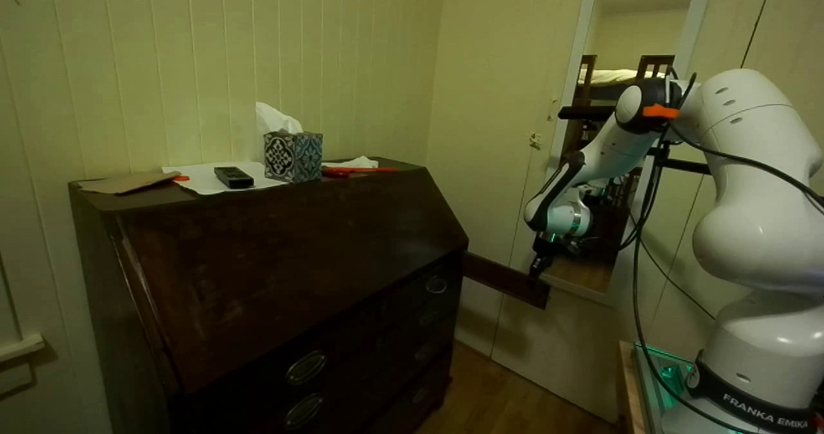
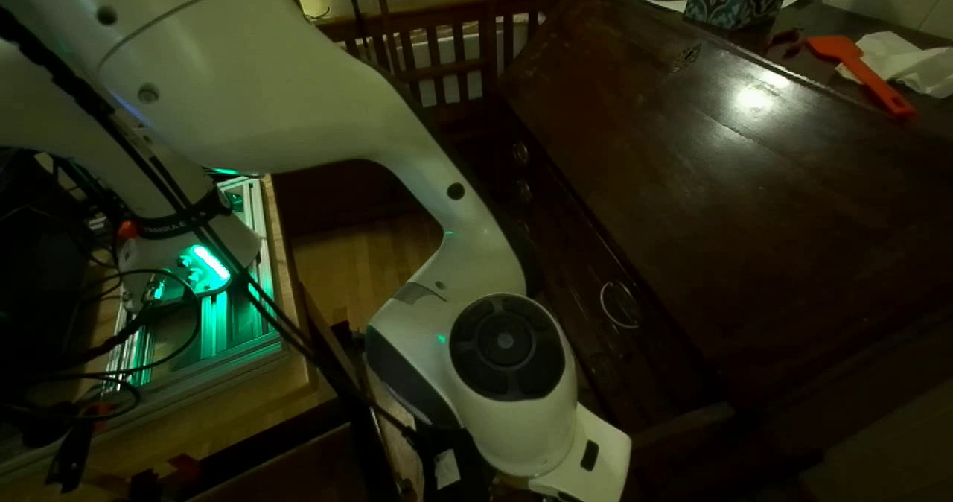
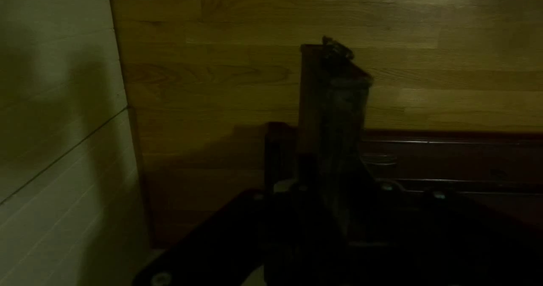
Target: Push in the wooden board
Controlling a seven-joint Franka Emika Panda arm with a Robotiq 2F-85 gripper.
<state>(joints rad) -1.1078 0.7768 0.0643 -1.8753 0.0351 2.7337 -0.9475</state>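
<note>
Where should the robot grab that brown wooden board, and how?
Probably near the outer end of the wooden board, from above: it sticks out from the desk with a narrow edge seemingly upward, so both broad sides could be squeezed.

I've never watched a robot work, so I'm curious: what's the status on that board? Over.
Fingers near outer end of wooden board; grip too dark to confirm. Board jutting past desk, not yet in. Obstructions: none seen, desk end hidden.

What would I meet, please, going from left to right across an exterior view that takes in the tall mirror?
In an exterior view: flat brown sheet → small black device → patterned tissue box → orange-red tool → wooden board → tall mirror → robot's black FRANKA EMIKA band.
</note>
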